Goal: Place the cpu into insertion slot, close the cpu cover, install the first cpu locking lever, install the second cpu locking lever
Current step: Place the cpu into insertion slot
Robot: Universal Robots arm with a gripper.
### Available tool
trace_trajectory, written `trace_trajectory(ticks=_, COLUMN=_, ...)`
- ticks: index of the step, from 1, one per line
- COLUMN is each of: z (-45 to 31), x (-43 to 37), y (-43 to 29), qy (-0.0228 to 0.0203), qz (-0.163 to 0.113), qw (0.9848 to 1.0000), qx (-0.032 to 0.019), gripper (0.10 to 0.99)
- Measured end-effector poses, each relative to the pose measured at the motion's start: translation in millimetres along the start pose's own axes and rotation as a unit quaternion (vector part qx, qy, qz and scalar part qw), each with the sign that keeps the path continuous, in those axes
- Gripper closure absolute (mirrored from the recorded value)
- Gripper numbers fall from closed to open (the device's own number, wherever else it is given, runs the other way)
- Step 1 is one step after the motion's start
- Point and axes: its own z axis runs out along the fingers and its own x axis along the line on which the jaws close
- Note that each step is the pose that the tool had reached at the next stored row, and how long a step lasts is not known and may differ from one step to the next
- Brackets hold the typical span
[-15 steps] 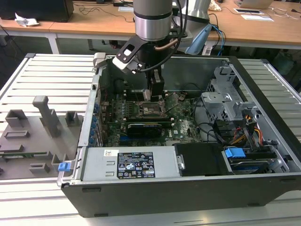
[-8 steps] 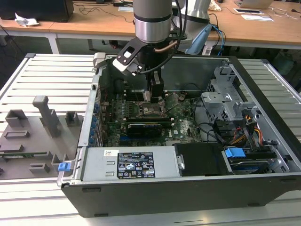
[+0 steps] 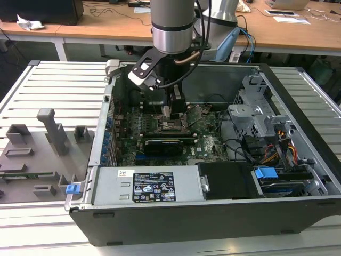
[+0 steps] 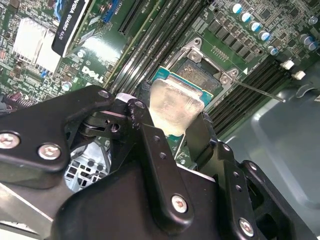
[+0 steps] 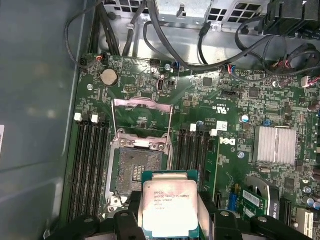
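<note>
My gripper (image 5: 170,212) is shut on the cpu (image 5: 169,207), a square chip with a silver face and green edge, held by two opposite sides. In the first wrist view the cpu hovers just off one edge of the insertion slot (image 5: 135,167), a dark square socket with a metal rim that lies bare. The cpu cover (image 5: 143,102), a thin metal frame, stands swung open at the socket's far side. In the second wrist view the cpu (image 4: 175,107) sits between the black fingers (image 4: 200,132), over part of the socket (image 4: 200,75). The exterior view shows the gripper (image 3: 173,109) low inside the computer case.
Long black memory slots (image 5: 90,160) flank the socket on both sides. A thin metal lever rod (image 4: 260,92) sticks out beside the socket. A silver heat sink (image 5: 275,145), cable bundles (image 5: 165,45), a black card (image 3: 168,144), the drive cage (image 3: 256,117) and power supply (image 3: 149,186) crowd the case.
</note>
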Motion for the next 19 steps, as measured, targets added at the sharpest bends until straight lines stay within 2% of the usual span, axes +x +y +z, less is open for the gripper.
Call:
trace_trajectory(ticks=8, z=12.4, x=-0.2, y=-1.1, qy=-0.0001, qz=0.001, qw=1.0, qx=0.0, gripper=0.557)
trace_trajectory(ticks=19, z=15.9, x=-0.3, y=-1.4, qy=-0.0006, qz=0.006, qw=1.0, qx=-0.0001, gripper=0.557)
